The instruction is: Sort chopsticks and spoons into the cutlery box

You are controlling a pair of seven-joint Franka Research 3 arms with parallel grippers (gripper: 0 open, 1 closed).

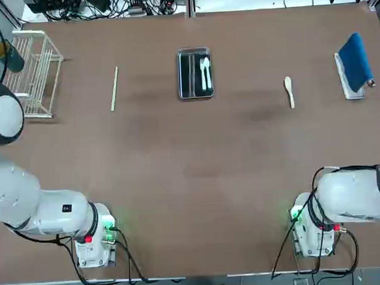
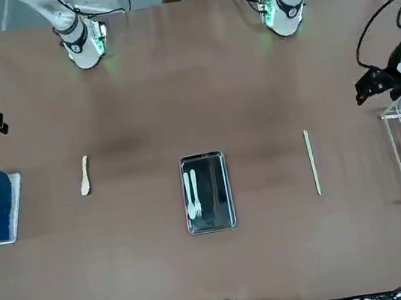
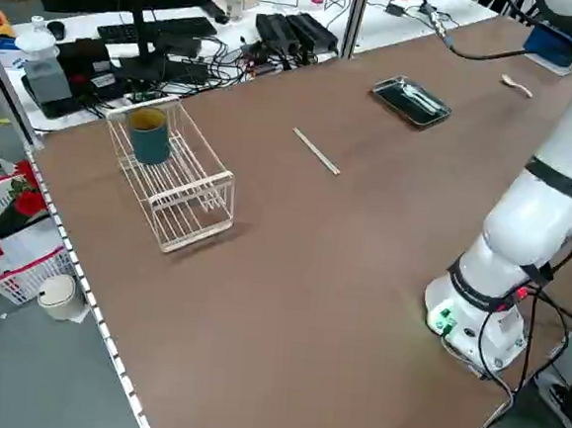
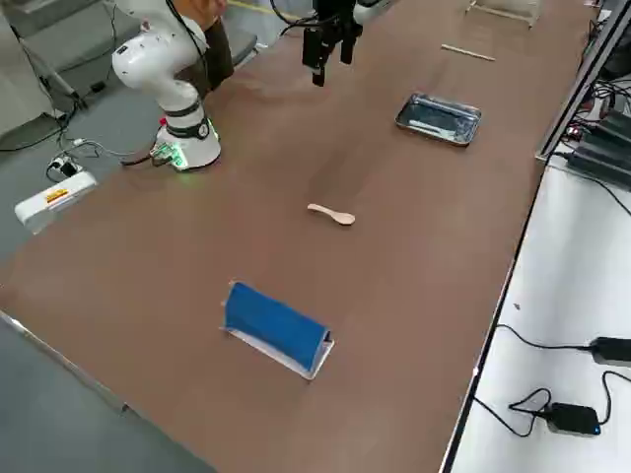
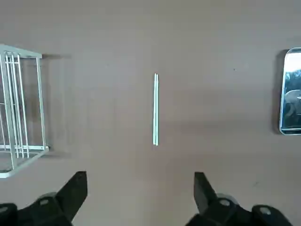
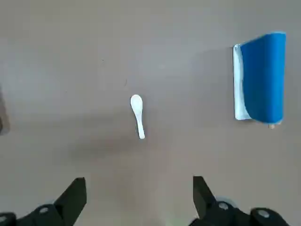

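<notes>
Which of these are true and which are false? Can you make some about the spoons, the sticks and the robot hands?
1. A spoon already lies in the box. True.
2. The chopsticks are in the box. False: they lie on the table, between the box and the wire rack.
3. One spoon lies on the table. True.
4. The left gripper is holding the chopsticks. False: it is open and empty.
5. The right gripper is shut. False: it is open.

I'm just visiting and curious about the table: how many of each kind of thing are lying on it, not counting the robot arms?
Spoons: 2, one loose, one in the tray
Chopsticks: 2
Steel tray: 1
Wire rack: 1
Blue-topped holder: 1
Fork: 1, in the tray
Cup: 1, in the wire rack
Total: 9
</notes>
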